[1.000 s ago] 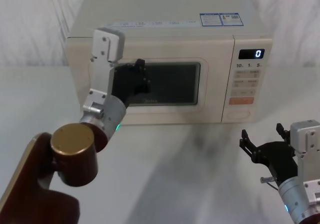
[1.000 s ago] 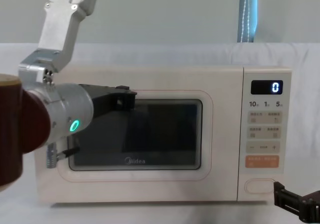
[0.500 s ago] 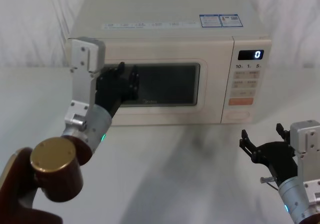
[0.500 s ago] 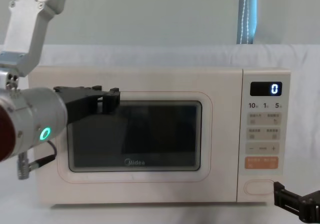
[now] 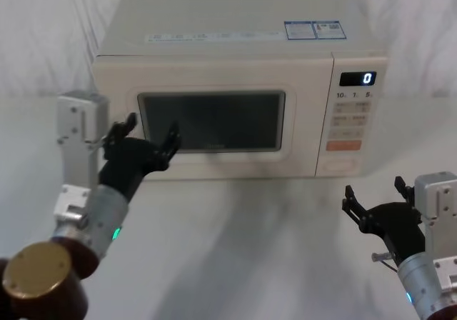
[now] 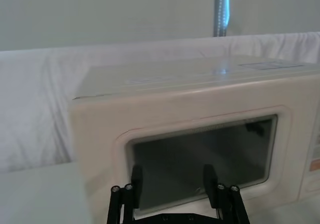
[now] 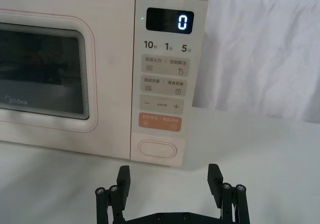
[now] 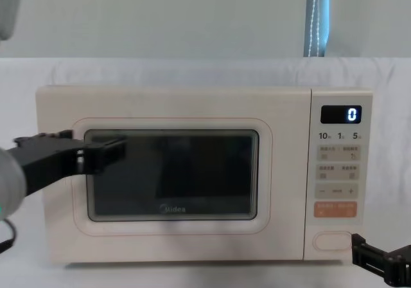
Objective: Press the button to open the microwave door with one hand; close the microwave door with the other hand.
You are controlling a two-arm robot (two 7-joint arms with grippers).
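Centrally, a cream Midea microwave (image 5: 235, 84) stands on a white-draped table (image 5: 235, 248), its front facing the robot. Its microwave door (image 5: 214, 120), a cream panel with a dark rounded window, lies flush with the cabinet, fully closed. At the right of the door, the control panel (image 8: 339, 172) carries a lit display (image 7: 170, 21) reading 0, pale keys, an orange key (image 7: 160, 122), and at its bottom the wide pill-shaped button (image 7: 157, 149). On the left and nearer than the microwave, the left gripper (image 5: 143, 138) hangs in front of the door's left edge, its black fingers (image 6: 135, 180) spread apart and empty; in the head view it appears clear of the door, with no visible contact. In the left wrist view the fingers frame the lower part of the window. Near the right front of the table, the right gripper (image 5: 375, 204) is held low, well short of the control panel, its fingers (image 7: 123, 176) likewise apart and holding nothing. In the right wrist view the button sits between and beyond the two fingertips.
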